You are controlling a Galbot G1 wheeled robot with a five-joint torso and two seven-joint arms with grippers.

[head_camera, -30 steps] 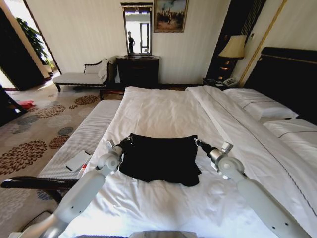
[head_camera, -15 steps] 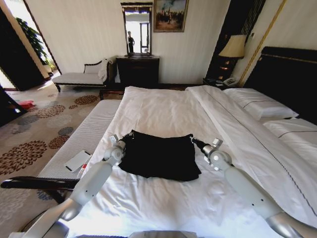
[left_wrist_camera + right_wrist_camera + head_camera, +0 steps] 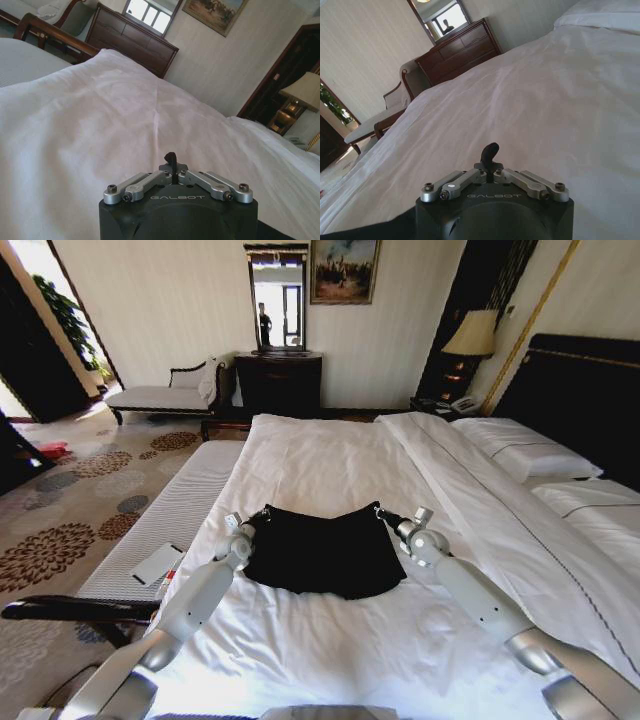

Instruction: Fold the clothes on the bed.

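Two corners of the T-shirt [image 3: 312, 552] stay pinched in my left gripper [image 3: 262, 512] and right gripper [image 3: 380, 511], stretching its far edge over the bed [image 3: 330, 455] for folding.

The bed [image 3: 330, 465] is viewed from the head camera, high at its long side, facing forward and down. Each wrist camera is set low and close behind its own end effector, skimming the sheet. The dresser [image 3: 279, 383] is shared by all three views.
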